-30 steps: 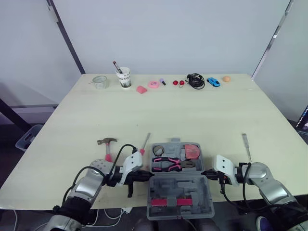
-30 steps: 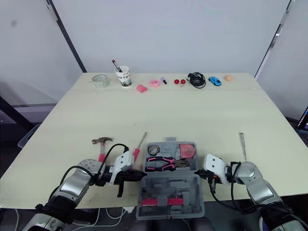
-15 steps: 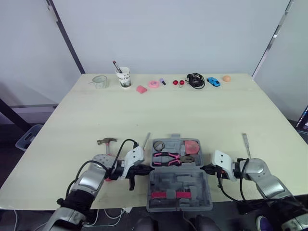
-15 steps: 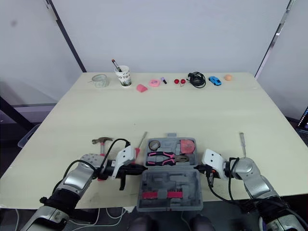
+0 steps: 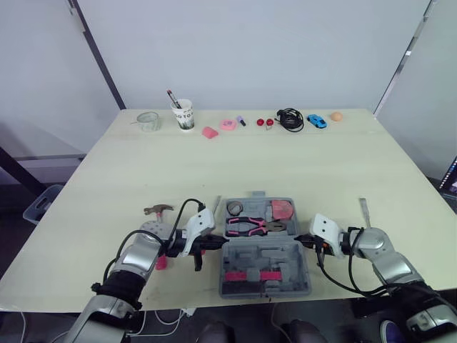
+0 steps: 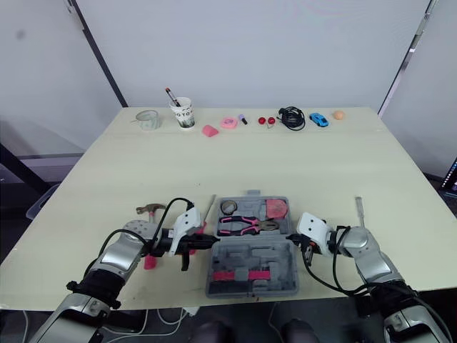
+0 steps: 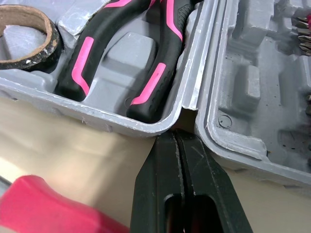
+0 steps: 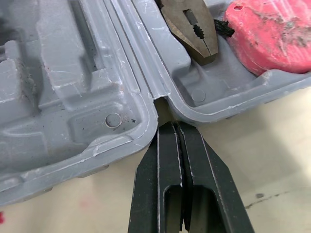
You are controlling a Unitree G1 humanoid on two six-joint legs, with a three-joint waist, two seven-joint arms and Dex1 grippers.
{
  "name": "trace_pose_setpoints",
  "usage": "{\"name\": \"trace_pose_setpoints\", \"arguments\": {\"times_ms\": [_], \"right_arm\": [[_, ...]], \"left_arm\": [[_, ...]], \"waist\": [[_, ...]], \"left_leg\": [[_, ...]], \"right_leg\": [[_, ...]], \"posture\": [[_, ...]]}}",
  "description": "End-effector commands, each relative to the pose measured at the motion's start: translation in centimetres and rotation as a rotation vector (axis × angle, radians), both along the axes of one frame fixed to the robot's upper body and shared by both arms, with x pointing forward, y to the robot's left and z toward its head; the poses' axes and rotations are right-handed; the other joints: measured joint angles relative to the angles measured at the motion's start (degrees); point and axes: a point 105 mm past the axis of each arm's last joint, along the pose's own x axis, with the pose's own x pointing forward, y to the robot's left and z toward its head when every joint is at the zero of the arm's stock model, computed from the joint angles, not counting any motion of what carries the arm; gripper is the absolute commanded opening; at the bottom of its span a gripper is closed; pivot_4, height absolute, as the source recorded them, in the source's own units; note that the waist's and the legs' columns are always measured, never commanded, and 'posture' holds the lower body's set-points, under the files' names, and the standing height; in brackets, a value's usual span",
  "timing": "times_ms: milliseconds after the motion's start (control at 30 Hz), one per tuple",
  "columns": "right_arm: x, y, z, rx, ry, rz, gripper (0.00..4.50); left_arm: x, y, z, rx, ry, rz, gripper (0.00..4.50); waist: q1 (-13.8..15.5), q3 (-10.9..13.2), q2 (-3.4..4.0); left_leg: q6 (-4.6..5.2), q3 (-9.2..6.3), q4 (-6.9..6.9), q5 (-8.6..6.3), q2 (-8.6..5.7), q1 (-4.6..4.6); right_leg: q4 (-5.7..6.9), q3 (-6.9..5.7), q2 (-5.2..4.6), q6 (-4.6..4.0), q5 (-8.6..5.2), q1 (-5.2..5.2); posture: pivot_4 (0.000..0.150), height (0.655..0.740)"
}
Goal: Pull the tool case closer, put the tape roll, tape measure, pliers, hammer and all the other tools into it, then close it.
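Left hand (image 7: 176, 138) and right hand (image 8: 172, 127) are each clenched on nothing, with their tips at the hinge notches on either end of the open tool case (image 5: 264, 259). Just beyond, between the hands, the pliers (image 5: 251, 226), tape roll (image 5: 235, 209) and tape measure (image 5: 283, 211) lie in its tray. The hammer (image 5: 158, 210) lies on the worktop (image 5: 214, 164), outside the left hand.

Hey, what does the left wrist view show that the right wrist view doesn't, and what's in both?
Left wrist view, not the right: the tape roll and the pliers by their pink-and-black handles, plus a pink handle, likely the screwdriver's, outside the case. Right wrist view, not the left: the pliers' metal nose and the red tape measure. Both: the open grey tool case, with a shut gripper at the notch between its halves: left gripper, right gripper.
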Motion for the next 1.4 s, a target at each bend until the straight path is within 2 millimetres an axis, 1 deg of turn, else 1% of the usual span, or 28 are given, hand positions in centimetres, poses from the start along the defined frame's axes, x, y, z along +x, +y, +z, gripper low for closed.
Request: {"name": "trace_pose_setpoints", "arguments": {"times_ms": [33, 333, 467, 733, 1100, 1200, 1400], "right_arm": [[0.5, 1.5, 1.8, 0.048, -0.075, 0.046, 0.00], [0.1, 1.7, 1.1, 0.042, -0.065, 0.055, 0.00], [0.2, 1.8, 1.1, 0.044, -0.070, 0.053, 0.00], [0.8, 1.9, 1.3, 0.053, -0.098, 0.033, 0.00], [1.8, 1.9, 1.5, 0.050, -0.138, 0.005, 0.00], [1.9, 2.0, 1.4, 0.051, -0.140, 0.006, 0.00], [1.8, 2.0, 1.3, 0.046, -0.129, 0.012, 0.00]], "left_arm": [[0.1, -0.9, 0.1, -0.006, -0.019, -0.025, 0.02], [0.0, -0.7, -0.1, 0.001, -0.013, -0.029, 0.02], [0.2, -0.6, 0.1, 0.003, -0.025, -0.023, 0.02], [1.3, -0.5, 0.5, -0.002, -0.048, 0.002, 0.02], [1.9, -0.4, 0.4, 0.007, -0.065, 0.020, 0.02], [2.4, -0.4, 0.5, 0.007, -0.091, 0.041, 0.02], [2.2, -0.4, 0.3, 0.013, -0.075, 0.031, 0.02]], "waist": [[-0.01, 0.00, 0.00], [-0.12, 0.00, 0.00], [-0.15, 0.00, 0.00], [-0.38, 0.00, 0.00], [-0.49, 0.00, 0.00], [-0.46, 0.00, 0.00], [-0.49, 0.00, 0.00]], "left_leg": [[0.00, 0.00, 0.00, 0.00, 0.00, 0.00], [0.00, -0.03, 0.00, 0.00, 0.00, 0.00], [0.00, -0.04, 0.00, 0.00, 0.00, 0.01], [0.00, -0.03, 0.00, 0.00, 0.00, 0.03], [0.00, -0.02, 0.00, 0.00, 0.00, 0.03], [0.00, -0.01, 0.00, 0.00, 0.00, 0.03], [0.00, 0.00, 0.00, 0.00, 0.00, 0.04]], "right_leg": [[0.00, 0.00, 0.00, 0.00, 0.00, 0.00], [0.00, 0.00, 0.00, 0.00, 0.00, 0.00], [0.00, 0.00, 0.00, 0.00, 0.00, 0.00], [0.02, 0.00, 0.01, 0.00, 0.00, 0.01], [0.02, 0.01, 0.01, 0.01, 0.00, 0.01], [0.02, 0.02, 0.01, 0.00, 0.01, 0.01], [0.03, 0.02, 0.01, 0.00, 0.01, 0.02]], "posture": [[0.150, 0.7400], [0.150, 0.7400], [0.150, 0.7400], [0.150, 0.7400], [0.150, 0.7400], [0.150, 0.7400], [0.150, 0.7400]]}}
